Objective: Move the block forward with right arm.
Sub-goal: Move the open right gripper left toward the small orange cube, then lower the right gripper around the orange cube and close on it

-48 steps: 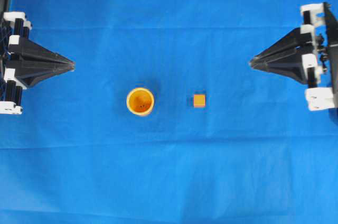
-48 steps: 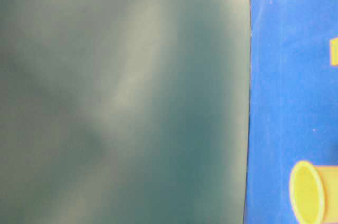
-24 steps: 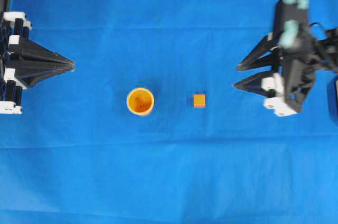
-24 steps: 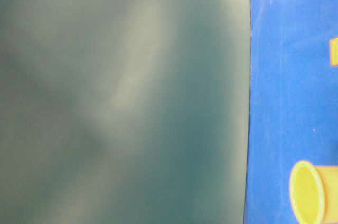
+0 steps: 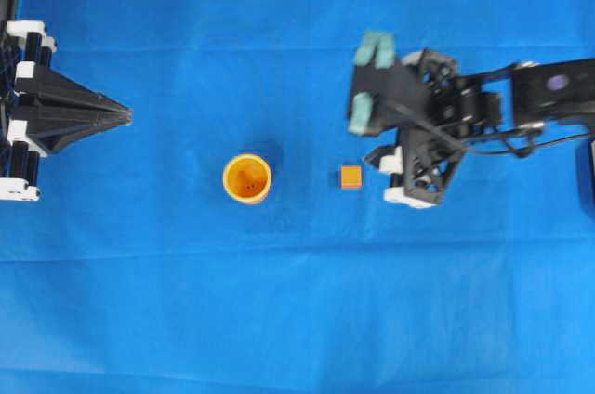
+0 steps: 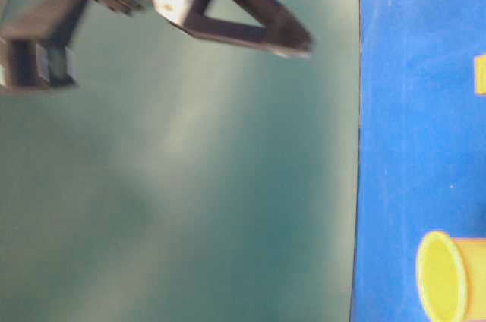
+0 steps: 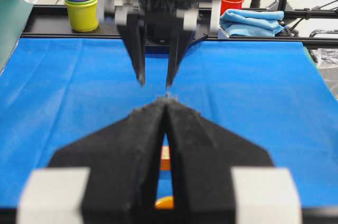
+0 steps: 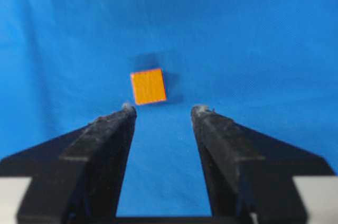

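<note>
Block (image 5: 350, 177): small orange cube lying free on the blue worktop (image 5: 279, 320), right of centre in the overhead view and well apart from the orange cup (image 5: 246, 177) standing upright to its left. Right claw (image 8: 162, 110): black fingers spread wide, holding nothing, tips just short of the block in the wrist view, which shows the cube slightly left of the gap between them; the right arm (image 5: 465, 111) reaches in from the right edge. Left claw (image 5: 125, 114): fingers pressed together to a point, empty, at the left edge, far from both objects.
</note>
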`<state>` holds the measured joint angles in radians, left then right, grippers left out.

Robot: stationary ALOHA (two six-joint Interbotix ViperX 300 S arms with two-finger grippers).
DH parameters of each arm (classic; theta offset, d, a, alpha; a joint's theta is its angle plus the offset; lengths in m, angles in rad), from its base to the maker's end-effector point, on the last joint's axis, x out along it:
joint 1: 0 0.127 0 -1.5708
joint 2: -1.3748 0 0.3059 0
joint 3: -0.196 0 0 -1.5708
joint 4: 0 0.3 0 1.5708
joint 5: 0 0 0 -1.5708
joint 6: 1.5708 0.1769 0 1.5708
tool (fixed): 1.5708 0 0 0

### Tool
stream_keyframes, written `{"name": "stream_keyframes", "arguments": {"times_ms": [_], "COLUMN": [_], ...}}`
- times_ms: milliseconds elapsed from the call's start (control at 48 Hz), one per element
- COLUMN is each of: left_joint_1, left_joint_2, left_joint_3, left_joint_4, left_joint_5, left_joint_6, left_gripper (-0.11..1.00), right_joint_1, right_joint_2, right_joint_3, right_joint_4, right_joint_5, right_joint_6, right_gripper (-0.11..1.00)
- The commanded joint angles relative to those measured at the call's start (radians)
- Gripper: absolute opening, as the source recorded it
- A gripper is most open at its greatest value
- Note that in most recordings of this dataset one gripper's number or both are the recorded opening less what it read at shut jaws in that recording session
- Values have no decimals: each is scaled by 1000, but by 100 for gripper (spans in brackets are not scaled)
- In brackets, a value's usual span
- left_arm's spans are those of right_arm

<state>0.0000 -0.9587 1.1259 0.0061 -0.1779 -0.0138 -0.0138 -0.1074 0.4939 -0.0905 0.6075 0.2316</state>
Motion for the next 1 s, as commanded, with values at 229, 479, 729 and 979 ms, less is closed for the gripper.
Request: {"name": "stream_keyframes", "arguments": {"times_ms": [229, 479, 729, 979], "left_joint_1": [2, 2, 2, 2], "left_joint_2": [5, 5, 3, 3], "left_joint_3": [-35, -35, -35, -37], "left_joint_4": [2, 3, 2, 3], "left_joint_5": [-6, -5, -6, -8], "left_joint_6": [0, 0, 0, 0], "left_gripper": [1, 1, 1, 1], "right_joint_1": [-2, 8, 28, 28], "right_joint_2": [101, 167, 225, 242], "right_joint_3": [-28, -26, -28, -28], "right_joint_4": [2, 2, 3, 3], "right_joint_5": [-63, -107, -152, -167], "right_joint_6": [-8, -9, -9, -9], "right_gripper": [56, 56, 56, 57]}}
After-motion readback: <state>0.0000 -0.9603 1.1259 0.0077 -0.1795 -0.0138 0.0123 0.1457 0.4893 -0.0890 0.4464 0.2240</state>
